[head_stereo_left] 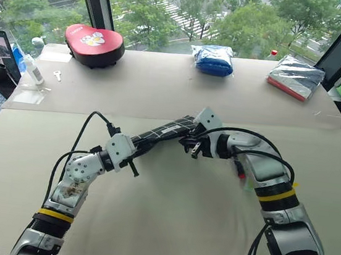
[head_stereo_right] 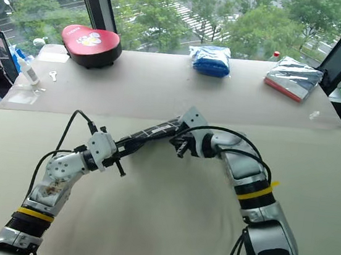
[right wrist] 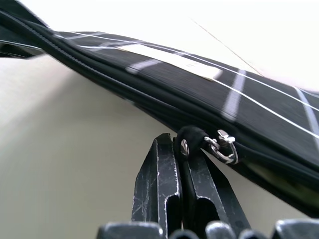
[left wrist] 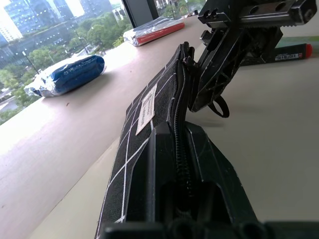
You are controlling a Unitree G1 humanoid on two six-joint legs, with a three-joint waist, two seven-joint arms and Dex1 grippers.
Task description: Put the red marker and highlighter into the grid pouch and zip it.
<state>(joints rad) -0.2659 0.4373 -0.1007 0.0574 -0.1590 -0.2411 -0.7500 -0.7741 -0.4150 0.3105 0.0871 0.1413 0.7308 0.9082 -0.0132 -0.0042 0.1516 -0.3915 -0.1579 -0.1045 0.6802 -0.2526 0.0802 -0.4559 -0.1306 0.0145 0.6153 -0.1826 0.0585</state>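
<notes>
Landmark: the grid pouch (head_stereo_left: 160,134). All positions are given relative to it.

1. Nearest: the left gripper (head_stereo_left: 129,150) is clamped on the near-left end of the pouch. In the left wrist view its fingers (left wrist: 164,164) are closed on either side of the zipper seam, holding the pouch edge-up and off the table (head_stereo_left: 165,220).

2. The pouch's long axis runs from the left gripper up and away toward the robot's right. Its zipper edge faces upward.

3. At the far-right end, the right gripper (head_stereo_left: 191,147) is closed on the black pull cord (right wrist: 192,142) of the zipper. The right wrist view shows the fingertips (right wrist: 169,164) pinched together just under the cord, beside the metal ring. The right arm is therefore the one on the slider; the left arm only braces.

4. Judgement: the coming move is a pull along the pouch's long axis, with the left grip resisting. From these views I cannot tell how much of the zipper is open, nor whether the highlighter is inside.

5. Beyond the right gripper, the red marker (left wrist: 286,50) lies flat on the table, apart from the pouch, so it is not yet stowed.

6. Farthest, well apart: 1 red heart-shaped case (head_stereo_left: 94,45), 1 blue packet (head_stereo_left: 213,59), 1 silver packet (head_stereo_left: 295,76).

Count: 1 pouch, 1 marker, 2 grippers, both closed.
</notes>
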